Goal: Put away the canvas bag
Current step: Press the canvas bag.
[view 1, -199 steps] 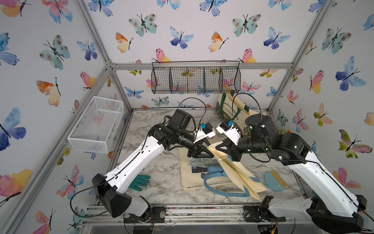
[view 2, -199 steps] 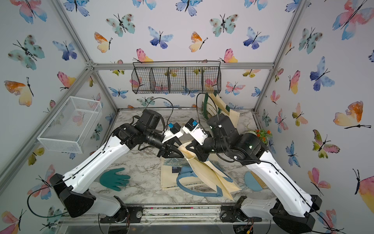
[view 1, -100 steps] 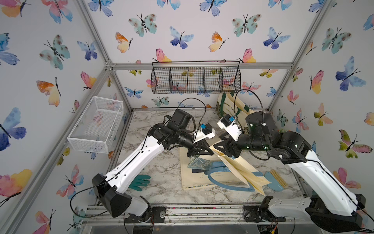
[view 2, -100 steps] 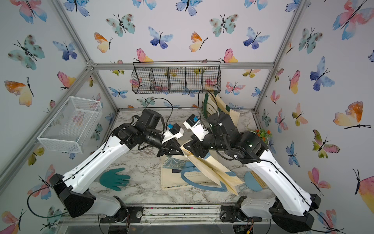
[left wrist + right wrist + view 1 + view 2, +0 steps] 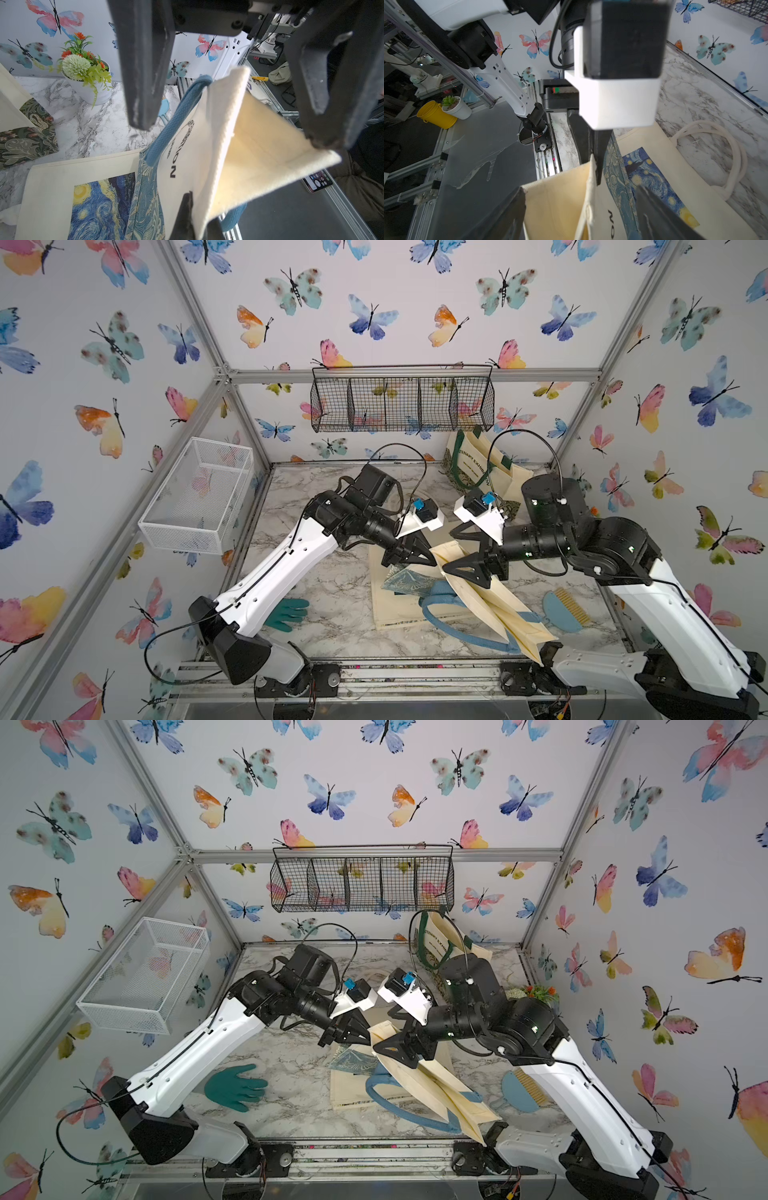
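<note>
In both top views the canvas bag (image 5: 498, 610) (image 5: 436, 1090), cream with blue handles, slanted over the front of the marble table (image 5: 332, 601). Its upper rim was pinched in the clenched left gripper (image 5: 428, 558) (image 5: 368, 1040). The right gripper (image 5: 448, 551) (image 5: 384, 1031) stood released, jaws spread either side of that rim. Three totes showed: this one, a flat painting-print bag (image 5: 386, 608) and a green-handled bag (image 5: 478, 460) at the back.

In the left wrist view, the canvas bag's black print ended in a large "ON".

In the right wrist view, the left gripper (image 5: 592, 160) gripped the rim, and the same "ON" showed.
</note>
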